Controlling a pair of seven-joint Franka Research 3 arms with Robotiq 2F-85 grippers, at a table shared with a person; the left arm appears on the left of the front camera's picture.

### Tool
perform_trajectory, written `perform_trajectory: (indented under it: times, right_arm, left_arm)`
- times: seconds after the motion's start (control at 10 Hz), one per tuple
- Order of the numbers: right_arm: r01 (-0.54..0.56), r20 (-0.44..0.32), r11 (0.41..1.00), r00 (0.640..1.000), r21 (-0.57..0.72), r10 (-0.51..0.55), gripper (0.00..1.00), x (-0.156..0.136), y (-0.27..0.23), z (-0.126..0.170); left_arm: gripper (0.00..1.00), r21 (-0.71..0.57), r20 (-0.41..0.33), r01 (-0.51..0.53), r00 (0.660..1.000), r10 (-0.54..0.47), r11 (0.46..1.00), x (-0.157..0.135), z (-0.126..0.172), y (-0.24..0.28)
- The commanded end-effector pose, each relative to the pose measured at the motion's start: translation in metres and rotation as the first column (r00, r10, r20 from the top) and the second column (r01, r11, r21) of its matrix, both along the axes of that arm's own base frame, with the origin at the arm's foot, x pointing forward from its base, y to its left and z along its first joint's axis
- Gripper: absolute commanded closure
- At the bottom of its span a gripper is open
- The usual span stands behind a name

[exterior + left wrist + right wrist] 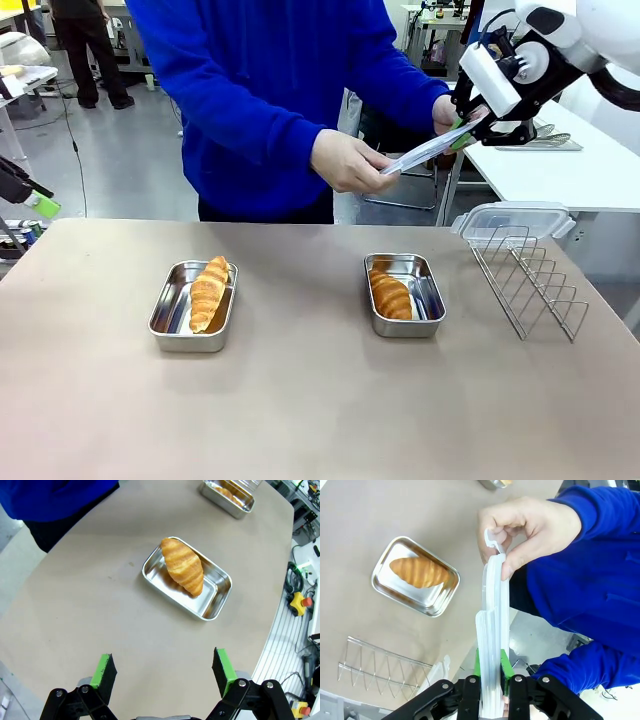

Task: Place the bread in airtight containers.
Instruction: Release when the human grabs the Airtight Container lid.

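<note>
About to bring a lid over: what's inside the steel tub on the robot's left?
One croissant, lying diagonally with its far end propped on the rim of the tub; bare steel shows beside it. The floor under the croissant is hidden.

A taupe table [300, 420] with rounded corners filled the foreground under even indoor light. Behind it lay a smooth grey floor [130, 170]. A white table [585, 178] stood at the far right. A yellow box with a red button [300, 603] lay among cables beside the taupe table.
</note>
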State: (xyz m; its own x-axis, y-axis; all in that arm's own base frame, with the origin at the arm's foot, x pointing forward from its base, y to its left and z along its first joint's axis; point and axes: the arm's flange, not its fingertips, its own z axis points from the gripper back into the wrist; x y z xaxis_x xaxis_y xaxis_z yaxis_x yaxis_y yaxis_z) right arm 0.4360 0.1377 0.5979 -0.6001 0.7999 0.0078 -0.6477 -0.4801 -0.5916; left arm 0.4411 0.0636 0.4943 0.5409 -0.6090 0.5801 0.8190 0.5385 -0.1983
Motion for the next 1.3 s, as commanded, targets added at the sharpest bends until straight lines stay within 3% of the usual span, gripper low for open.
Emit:
perform_trajectory:
  times: [0.0, 0.6, 0.7, 0.8, 0.9, 1.1, 1.2]
  right_arm:
    - [-0.004, 0.003, 1.000, 1.000, 0.007, 0.004, 1.00, -0.001, 0.000, 0.002]
    - [-0.004, 0.003, 1.000, 1.000, 0.007, 0.004, 1.00, -0.001, 0.000, 0.002]
    - [0.002, 0.001, 1.000, 1.000, 0.000, -0.002, 0.31, 0.000, -0.001, 0.001]
    - [0.034, -0.027, 0.999, 0.999, 0.006, -0.034, 0.30, 0.001, -0.002, 0.005]
    - [0.070, -0.043, 0.998, 0.997, -0.006, -0.070, 0.00, 0.002, -0.003, 0.012]
    - [0.153, -0.090, 0.988, 0.984, 0.009, -0.151, 0.00, 0.000, -0.008, 0.029]
    - [0.236, -0.121, 0.969, 0.966, 0.066, -0.227, 0.07, -0.001, -0.018, 0.045]
  left_arm:
    - [0.00, 0.009, -0.013, -0.002, 1.000, 0.002, 1.000, -0.001, 0.002, 0.000]
    - [0.00, 0.009, -0.013, -0.002, 1.000, 0.002, 1.000, -0.001, 0.002, 0.000]
    - [0.00, 0.009, -0.013, -0.002, 1.000, 0.002, 1.000, -0.001, 0.002, 0.000]
    - [0.00, 0.009, -0.013, -0.002, 1.000, 0.002, 1.000, -0.001, 0.002, 0.000]
    - [0.00, 0.009, -0.013, -0.002, 1.000, 0.002, 1.000, -0.001, 0.002, 0.000]
    - [0.00, 0.009, -0.013, -0.002, 1.000, 0.002, 1.000, -0.001, 0.002, 0.000]
    - [0.00, 0.009, -0.013, -0.002, 1.000, 0.002, 1.000, -0.001, 0.002, 0.000]
